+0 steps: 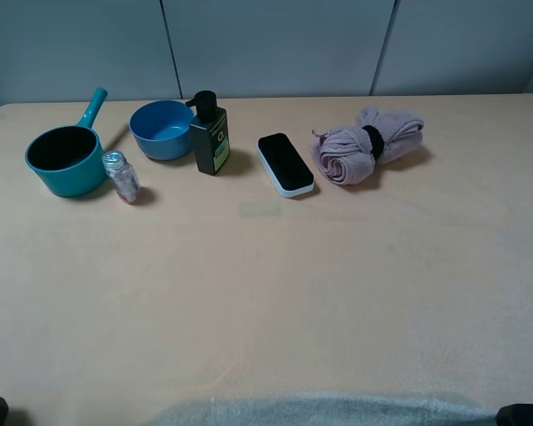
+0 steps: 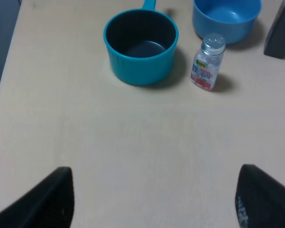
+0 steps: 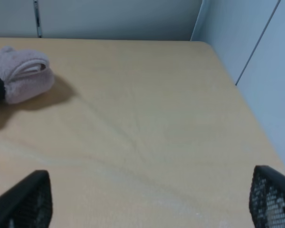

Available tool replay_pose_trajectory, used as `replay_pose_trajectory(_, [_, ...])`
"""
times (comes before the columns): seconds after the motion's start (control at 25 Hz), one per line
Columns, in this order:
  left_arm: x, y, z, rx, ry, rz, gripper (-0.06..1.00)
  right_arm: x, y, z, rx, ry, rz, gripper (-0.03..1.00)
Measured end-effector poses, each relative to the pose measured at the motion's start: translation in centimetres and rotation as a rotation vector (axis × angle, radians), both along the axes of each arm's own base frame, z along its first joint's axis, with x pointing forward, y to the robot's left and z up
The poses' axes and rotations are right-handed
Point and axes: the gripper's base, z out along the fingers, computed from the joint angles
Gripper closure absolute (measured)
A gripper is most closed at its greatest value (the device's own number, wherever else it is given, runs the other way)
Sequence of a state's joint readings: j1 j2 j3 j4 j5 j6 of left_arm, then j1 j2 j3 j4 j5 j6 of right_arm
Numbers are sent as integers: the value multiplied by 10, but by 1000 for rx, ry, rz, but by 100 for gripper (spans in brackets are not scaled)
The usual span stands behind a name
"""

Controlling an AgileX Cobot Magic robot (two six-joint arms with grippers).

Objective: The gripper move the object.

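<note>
The eraser [image 1: 285, 164] lies near the counter's far edge, long axis running toward the near edge, well ahead of both wide-open, empty grippers [image 2: 154, 199] [image 3: 149, 202], neither clearly nearer.

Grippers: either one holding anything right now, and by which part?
Nothing held. Left gripper and right gripper are open over bare table; the black-topped white block lies untouched.

The left claw [image 2: 154, 197] hangs above the worktop [image 2: 133, 142] with its two dark fingers [image 2: 47, 199] spread wide and nothing between them. The right claw [image 3: 147, 199] is likewise parted, its mesh-textured fingers [image 3: 270, 199] far apart over bare worktop. From the high camera only dark corners of both arms show at the near edge.
</note>
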State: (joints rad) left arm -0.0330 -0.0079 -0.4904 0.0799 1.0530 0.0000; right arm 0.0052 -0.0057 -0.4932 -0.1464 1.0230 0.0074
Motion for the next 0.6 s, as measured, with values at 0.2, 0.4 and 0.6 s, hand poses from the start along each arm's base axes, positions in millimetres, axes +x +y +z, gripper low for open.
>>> replay_pose_trajectory(0.2, [0,0,0,0,0,0,18,0,0,0,0,0,0,34])
replay_pose_trajectory(0.4, [0,0,0,0,0,0,18,0,0,0,0,0,0,34])
replay_pose_trajectory(0.6, [0,0,0,0,0,0,18,0,0,0,0,0,0,34])
